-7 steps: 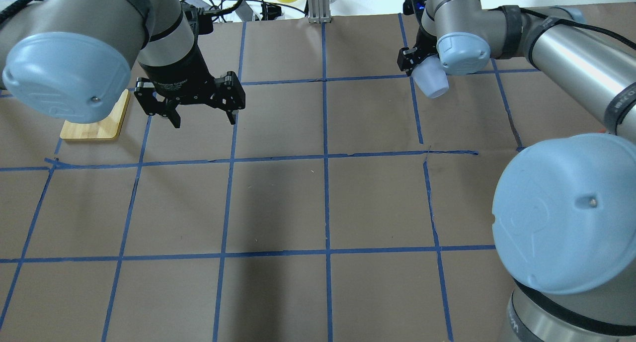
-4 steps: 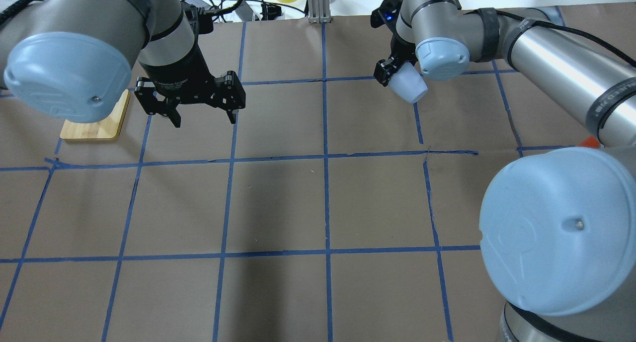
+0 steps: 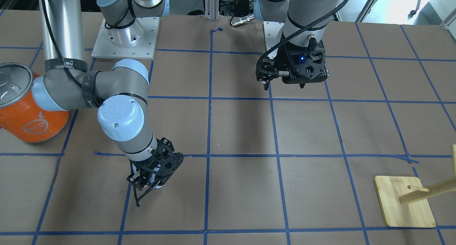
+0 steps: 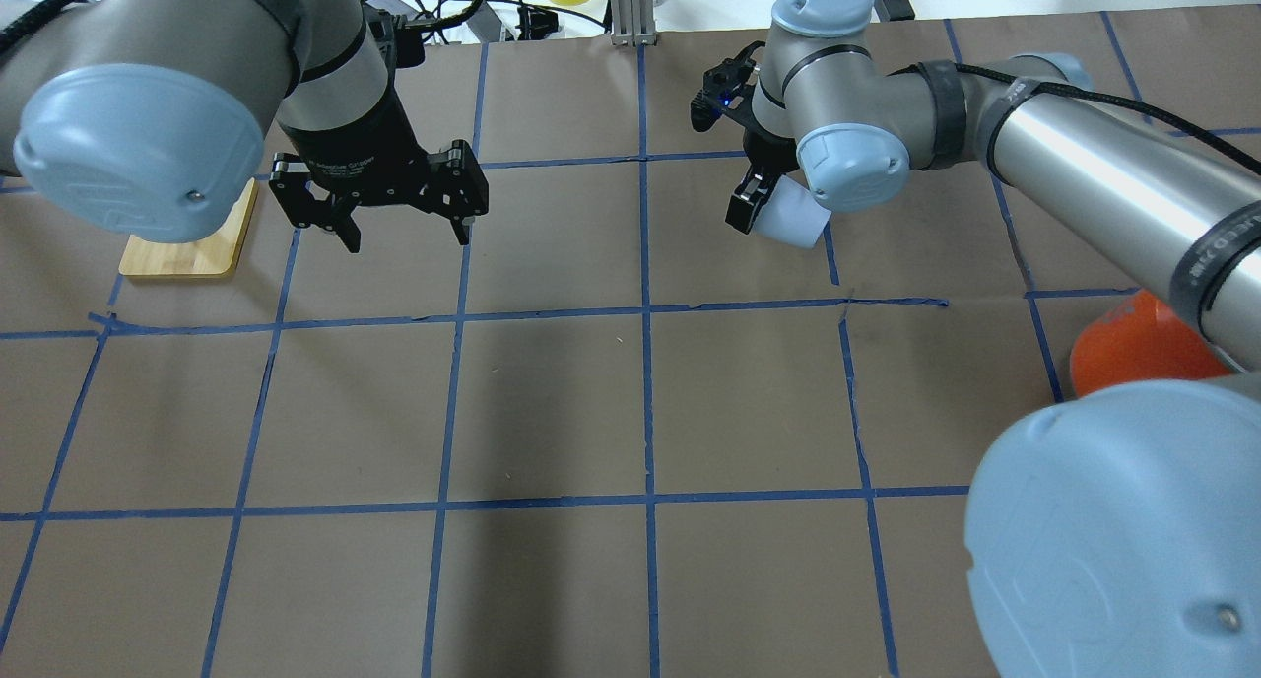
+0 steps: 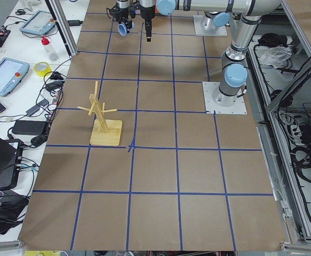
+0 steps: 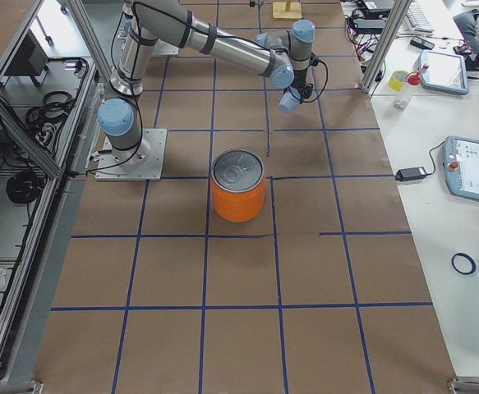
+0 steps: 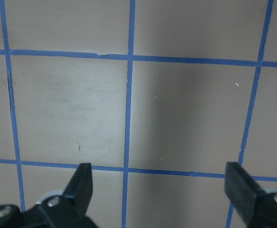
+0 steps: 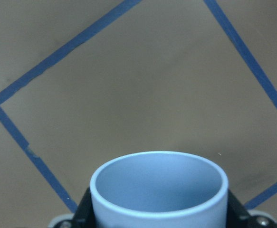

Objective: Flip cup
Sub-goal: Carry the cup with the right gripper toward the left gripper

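The cup point(image 4: 791, 217) is a small pale blue-white tumbler held in my right gripper point(image 4: 776, 211), which is shut on it above the table at the far middle-right. It is tilted. The right wrist view shows its open mouth and blue-grey inside point(image 8: 158, 190) between the fingers. It also shows in the exterior right view point(image 6: 288, 101). In the front-facing view my right gripper point(image 3: 151, 177) hides most of the cup. My left gripper point(image 4: 405, 237) is open and empty, hanging above the table at the far left, also in the left wrist view point(image 7: 162, 187).
A large orange can point(image 6: 239, 189) with a silver top stands near my right arm's base point(image 4: 1133, 348). A wooden peg stand point(image 4: 192, 254) stands at the far left, beyond my left gripper. The table point(image 4: 630, 412) is brown paper with blue tape lines.
My right arm has swung to the left and a little nearer with the cup, and its wrist has turned, turning the cup. The left arm has not moved.
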`<act>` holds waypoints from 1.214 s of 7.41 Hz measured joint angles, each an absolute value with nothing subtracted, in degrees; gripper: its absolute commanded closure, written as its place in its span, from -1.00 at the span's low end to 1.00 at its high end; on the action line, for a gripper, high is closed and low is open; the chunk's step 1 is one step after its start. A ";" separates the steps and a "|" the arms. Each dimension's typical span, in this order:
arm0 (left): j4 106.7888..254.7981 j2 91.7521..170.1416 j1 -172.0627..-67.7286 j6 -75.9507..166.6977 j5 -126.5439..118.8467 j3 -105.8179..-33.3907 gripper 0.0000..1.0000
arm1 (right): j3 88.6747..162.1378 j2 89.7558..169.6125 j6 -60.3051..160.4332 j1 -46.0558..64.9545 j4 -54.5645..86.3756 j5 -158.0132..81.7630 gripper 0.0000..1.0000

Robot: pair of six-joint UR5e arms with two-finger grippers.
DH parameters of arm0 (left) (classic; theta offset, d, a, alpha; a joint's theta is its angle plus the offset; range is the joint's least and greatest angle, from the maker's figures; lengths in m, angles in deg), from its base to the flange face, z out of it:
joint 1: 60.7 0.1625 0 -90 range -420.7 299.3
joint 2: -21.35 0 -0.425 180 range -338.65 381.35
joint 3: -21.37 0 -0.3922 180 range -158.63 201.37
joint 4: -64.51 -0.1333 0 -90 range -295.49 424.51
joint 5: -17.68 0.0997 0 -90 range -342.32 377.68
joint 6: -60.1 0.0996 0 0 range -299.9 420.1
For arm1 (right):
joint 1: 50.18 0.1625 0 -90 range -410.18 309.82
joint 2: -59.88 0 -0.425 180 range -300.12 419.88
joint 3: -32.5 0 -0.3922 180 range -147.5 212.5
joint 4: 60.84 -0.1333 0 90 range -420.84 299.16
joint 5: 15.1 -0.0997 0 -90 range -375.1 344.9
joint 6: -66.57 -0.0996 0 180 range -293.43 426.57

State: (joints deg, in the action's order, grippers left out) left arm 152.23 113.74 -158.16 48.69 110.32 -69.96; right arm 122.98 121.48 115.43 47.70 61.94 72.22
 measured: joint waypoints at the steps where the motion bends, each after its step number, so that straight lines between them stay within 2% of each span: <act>1: 152.25 113.71 -158.16 48.68 110.32 -70.00 -1.00 | 124.38 122.17 116.27 48.55 62.51 72.33 1.00; 9: 152.32 113.83 -158.34 48.65 110.31 -70.13 -1.00 | 124.59 121.21 120.10 50.25 62.38 71.61 1.00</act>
State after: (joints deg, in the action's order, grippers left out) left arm 152.32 113.83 -158.34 48.65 110.31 -70.13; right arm 124.59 121.21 120.10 50.25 62.38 71.61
